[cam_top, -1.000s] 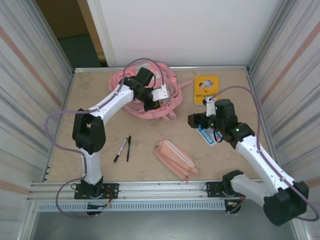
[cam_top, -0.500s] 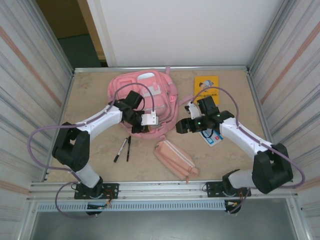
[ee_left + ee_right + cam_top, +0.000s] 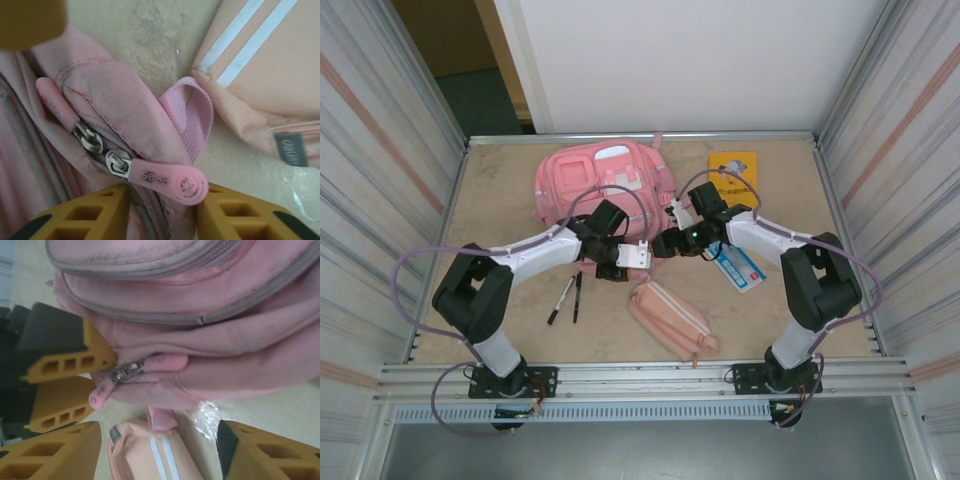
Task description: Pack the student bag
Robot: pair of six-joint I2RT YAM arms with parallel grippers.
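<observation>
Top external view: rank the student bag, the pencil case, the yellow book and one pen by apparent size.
1. student bag, largest by far.
2. pencil case.
3. yellow book. It looks close to the pencil case, and the right arm hides its near edge, so this pair is unsure.
4. pen, smallest.

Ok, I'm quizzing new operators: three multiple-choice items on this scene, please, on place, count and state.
1. Where do the pens lie? A) left of the pencil case B) right of it C) on top of it
2. How many pens? A) one B) two C) four
3. The right tool is: A) shut on a pen B) open, empty C) shut on both pens
Answers: A, the top view shows them left of it; B, two lie side by side; B, its fingers stand apart.
</observation>
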